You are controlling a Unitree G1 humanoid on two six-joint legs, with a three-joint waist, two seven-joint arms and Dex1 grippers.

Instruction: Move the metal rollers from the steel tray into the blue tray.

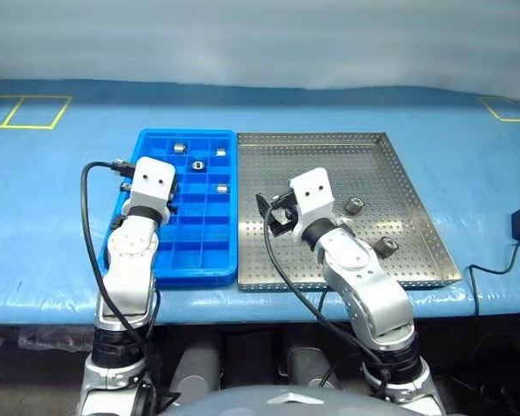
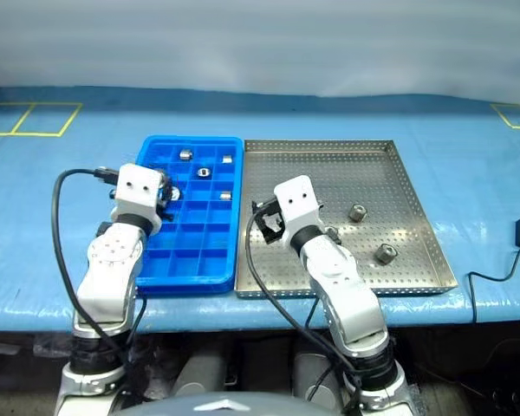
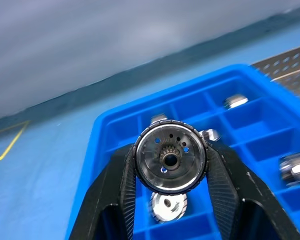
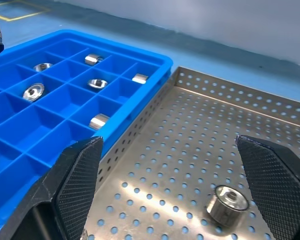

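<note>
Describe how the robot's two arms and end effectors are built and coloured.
Both arms are rounded silver-grey segments with black joint rings. Each wrist carries a white box with two dark dots, and a black cable loops along each arm. The left end effector and right end effector each have two black, finely ribbed fingers.

Looks like a lab/test workshop – bench w/ pale blue table cover [image 1: 61,217], yellow taped squares [image 1: 26,111] marked on it, plain white wall behind, cables – no home stuff.
</note>
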